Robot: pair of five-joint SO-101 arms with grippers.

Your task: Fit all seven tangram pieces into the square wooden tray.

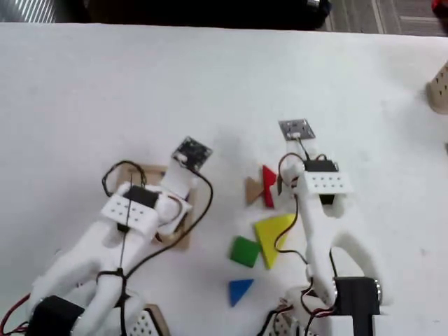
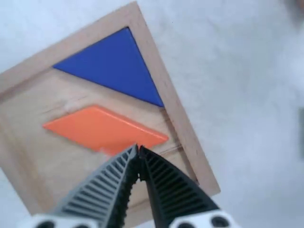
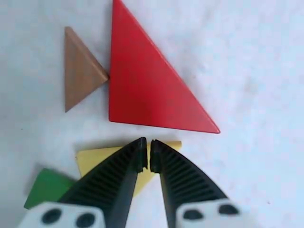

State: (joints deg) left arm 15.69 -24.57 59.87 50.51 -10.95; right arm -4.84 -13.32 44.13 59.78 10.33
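The square wooden tray (image 1: 152, 170) lies under my left arm. In it are a large blue triangle (image 2: 114, 66) and an orange parallelogram (image 2: 104, 129). My left gripper (image 2: 138, 153) hangs shut and empty just above the orange piece's edge. To the right of the tray lie a brown triangle (image 1: 252, 190), a red triangle (image 1: 269, 185), a yellow triangle (image 1: 274, 234), a green square (image 1: 244, 250) and a small blue triangle (image 1: 239, 290). My right gripper (image 3: 146, 155) is shut with nothing in it, over the yellow triangle (image 3: 102, 159), close to the red triangle (image 3: 147, 85).
A pegged wooden block (image 1: 439, 87) stands at the table's right edge. Another wooden piece (image 1: 157, 318) shows near the left arm's base. Black cables loop around both arms. Bare white table stretches across the far half.
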